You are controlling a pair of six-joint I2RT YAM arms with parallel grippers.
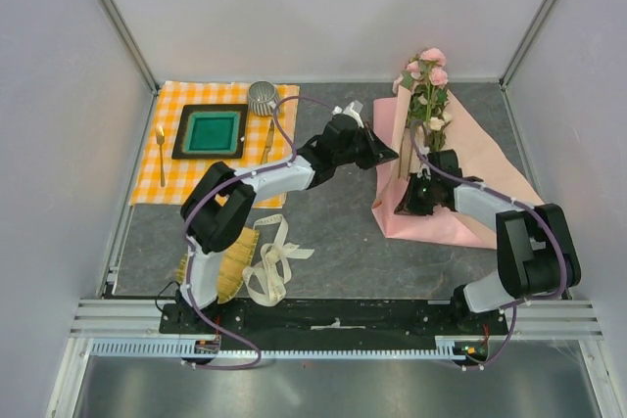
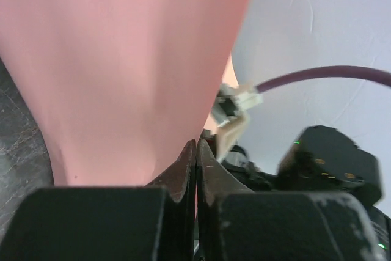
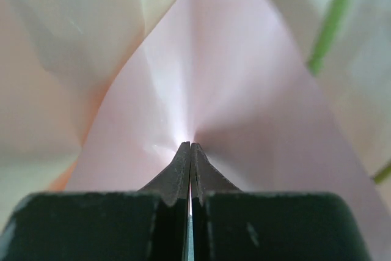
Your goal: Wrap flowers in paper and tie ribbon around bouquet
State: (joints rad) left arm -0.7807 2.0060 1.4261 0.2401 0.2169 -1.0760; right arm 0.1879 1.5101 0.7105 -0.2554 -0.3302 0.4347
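Grey stone tabletop (image 1: 333,232), white walls (image 1: 323,7) on three sides. My left gripper (image 1: 384,154) is pinched tight on the pink paper (image 1: 490,168), holding its left edge raised beside the flowers (image 1: 428,80). My right gripper (image 1: 413,198) is closed flat on a fold of the same sheet, near the lower end of the stems. Blooms point toward the far wall, stems lying on the paper. The cream ribbon (image 1: 269,261) lies loosely looped near my left base, just beside the bamboo mat (image 1: 233,263), well apart from the paper.

One paper (image 1: 490,168), one ribbon (image 1: 271,266), one tray (image 1: 183,139), two pincers (image 1: 390,156) (image 1: 406,207)
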